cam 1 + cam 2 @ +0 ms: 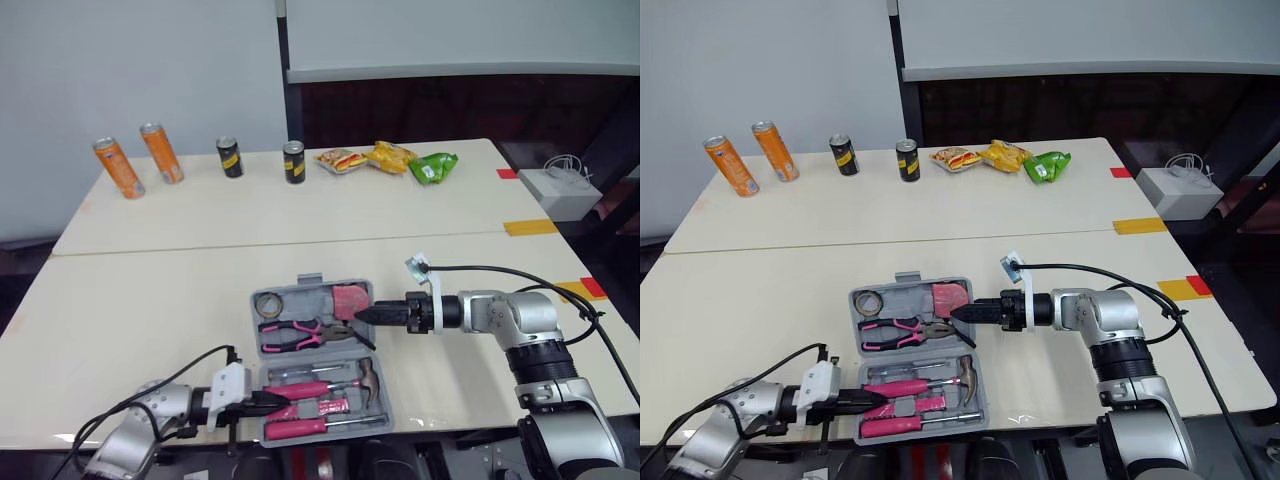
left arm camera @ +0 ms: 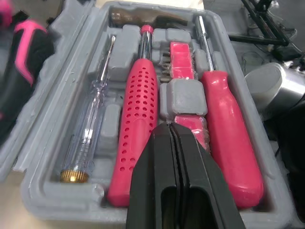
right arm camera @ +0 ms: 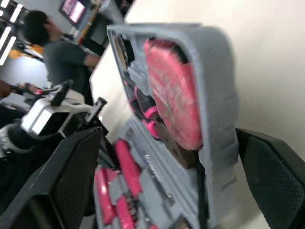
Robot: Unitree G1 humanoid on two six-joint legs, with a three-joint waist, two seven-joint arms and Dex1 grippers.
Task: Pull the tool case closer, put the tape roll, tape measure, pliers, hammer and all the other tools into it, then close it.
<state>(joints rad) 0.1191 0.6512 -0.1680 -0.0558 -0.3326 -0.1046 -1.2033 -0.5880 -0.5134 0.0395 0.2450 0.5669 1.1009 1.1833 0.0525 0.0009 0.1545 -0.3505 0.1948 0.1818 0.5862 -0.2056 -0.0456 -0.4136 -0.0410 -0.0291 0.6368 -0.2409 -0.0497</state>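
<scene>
Head view, case: the grey plastic tool case point(image 1: 303, 295) lies open near the near edge of the cream tabletop point(image 1: 150, 320), about midway along it. The hinge line between its two halves runs parallel to that edge.
Head view, contents: the far half holds the tan tape roll point(image 1: 268, 304), the pink tape measure point(image 1: 350, 298) and the pink-handled pliers point(image 1: 305, 335). The near half holds the pink-handled hammer point(image 1: 320, 387) and the screwdrivers point(image 1: 320, 425). All of these lie lengthwise along the hinge line.
Head view, right gripper point(image 1: 362, 314): it reaches in from the tabletop's right side, in line with the case's long axis. Its tip is at the far half's right rim, just beside the tape measure.
Head view, left gripper point(image 1: 283, 403): it comes in from the near left, with its tip over the near half's left end.
Left wrist view, left gripper point(image 2: 171, 131): the two black fingers are pressed together with nothing between them, above the butt of the hammer's handle. The hammer's head points away from them, toward the case's right end.
Right wrist view, right gripper point(image 3: 167, 133): the fingers are spread wide with the far half's right wall between them. They hold nothing.
Judgement: the tools look stowed, so closing remains. The right arm is nearer the far half, which would swing about the hinge toward the near edge. The left fingers would have to clear the near half first.
</scene>
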